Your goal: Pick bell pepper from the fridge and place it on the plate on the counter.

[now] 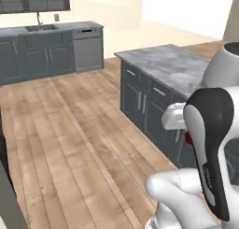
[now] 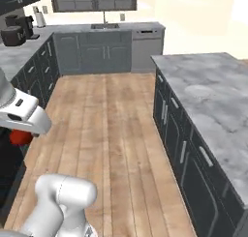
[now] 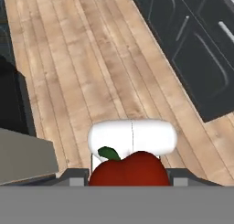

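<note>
Clearly, in the left base view your white arm carries its load low beside the island, and a sliver of the small glossy red bell pepper [image 1: 188, 138] shows behind the dark forearm, beside the dark grey cabinets under the grey marbled stone counter [image 1: 172, 64]. I judge it rides tucked in so it travels safely.

From the right base view, the pepper peeks out red under the white hand at the left edge, well apart from the small round white shallow plate [image 2: 199, 91], which lies flat near the middle of the counter.

Looking along the hand, the two-finger gripper [image 3: 128, 178] is closed narrow on the pepper, stem toward the upper left of that view. Being nearly round, it offers you no clear long axis.
</note>
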Controlling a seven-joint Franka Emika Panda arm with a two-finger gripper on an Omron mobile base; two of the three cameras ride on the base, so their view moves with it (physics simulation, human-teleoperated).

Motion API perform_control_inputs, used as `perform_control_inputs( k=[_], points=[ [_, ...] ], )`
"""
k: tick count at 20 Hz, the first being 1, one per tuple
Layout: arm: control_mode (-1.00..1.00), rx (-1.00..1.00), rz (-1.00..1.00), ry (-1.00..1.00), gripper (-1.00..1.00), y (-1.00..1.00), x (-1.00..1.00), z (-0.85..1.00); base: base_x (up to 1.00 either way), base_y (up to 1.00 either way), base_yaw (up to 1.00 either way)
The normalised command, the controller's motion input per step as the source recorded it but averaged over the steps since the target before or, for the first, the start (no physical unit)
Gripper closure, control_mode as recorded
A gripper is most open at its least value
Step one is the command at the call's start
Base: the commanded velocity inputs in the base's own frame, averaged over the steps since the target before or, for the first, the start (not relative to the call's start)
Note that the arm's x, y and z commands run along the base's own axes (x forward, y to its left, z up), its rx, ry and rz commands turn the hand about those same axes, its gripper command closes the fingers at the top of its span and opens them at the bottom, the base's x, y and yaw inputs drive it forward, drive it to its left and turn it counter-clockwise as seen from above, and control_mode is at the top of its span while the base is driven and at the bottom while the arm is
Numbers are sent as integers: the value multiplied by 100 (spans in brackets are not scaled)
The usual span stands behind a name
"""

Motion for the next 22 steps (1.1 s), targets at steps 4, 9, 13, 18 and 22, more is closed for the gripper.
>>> perform_control_inputs(
  k=[4,9,13,18,22],
  points=[
    [100,0,0,0,100,0,0,0,62,-1,79],
    [100,0,0,0,100,0,0,0,95,-29,51],
    [100,0,0,0,100,0,0,0,94,-31,28],
    [100,0,0,0,100,0,0,0,97,-22,31],
    [100,0,0,0,100,0,0,0,61,-18,38]
  ],
)
